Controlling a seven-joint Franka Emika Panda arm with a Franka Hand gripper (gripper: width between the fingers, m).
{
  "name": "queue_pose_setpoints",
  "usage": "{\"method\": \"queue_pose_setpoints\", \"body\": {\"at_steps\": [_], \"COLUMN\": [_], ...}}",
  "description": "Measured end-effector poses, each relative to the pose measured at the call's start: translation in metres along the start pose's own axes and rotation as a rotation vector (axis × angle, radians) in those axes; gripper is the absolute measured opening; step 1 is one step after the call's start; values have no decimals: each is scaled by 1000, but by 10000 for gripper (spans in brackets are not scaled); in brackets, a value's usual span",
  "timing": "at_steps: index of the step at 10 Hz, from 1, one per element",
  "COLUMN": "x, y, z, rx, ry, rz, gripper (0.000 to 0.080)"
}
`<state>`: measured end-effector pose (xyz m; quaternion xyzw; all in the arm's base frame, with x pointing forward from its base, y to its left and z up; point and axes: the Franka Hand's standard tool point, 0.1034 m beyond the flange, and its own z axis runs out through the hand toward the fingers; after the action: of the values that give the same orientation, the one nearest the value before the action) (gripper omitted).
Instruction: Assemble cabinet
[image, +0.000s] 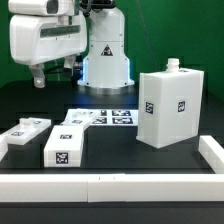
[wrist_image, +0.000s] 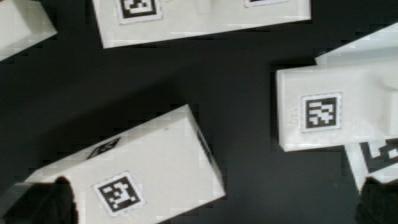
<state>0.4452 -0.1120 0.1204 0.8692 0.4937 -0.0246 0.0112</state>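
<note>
The cabinet box (image: 170, 108) stands upright on the exterior view's right, with a tag on its front and a small peg on top. Flat white tagged panels lie on the exterior view's left (image: 25, 130). My gripper (image: 40, 76) hangs high above those panels, open and empty. In the wrist view my gripper (wrist_image: 210, 210) is open, its dark fingertips (wrist_image: 32, 205) at the frame's edges. One tagged white panel (wrist_image: 151, 160) lies under it, partly between the fingers. Two more tagged white pieces (wrist_image: 338, 110) (wrist_image: 196, 22) lie beside it, apart from it.
A smaller white block (image: 65, 148) with two tags sits in front of the panels. The marker board (image: 110, 117) lies flat at the table's middle, before the robot base (image: 105, 65). Long white border rails (image: 110, 185) run along the front and the right edge (image: 212, 152).
</note>
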Motion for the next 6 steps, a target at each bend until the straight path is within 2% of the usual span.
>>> {"method": "queue_pose_setpoints", "body": {"at_steps": [1,2,3,6], "x": [15,24,30,30], "y": [-7,-12,-11,-11], "z": [-12,-21,-24,-23], "rx": [13,40,61,64], "ry": [-6,-24,-46,-46], "rz": [79,176,301,291], "gripper": [795,795,795,795]}}
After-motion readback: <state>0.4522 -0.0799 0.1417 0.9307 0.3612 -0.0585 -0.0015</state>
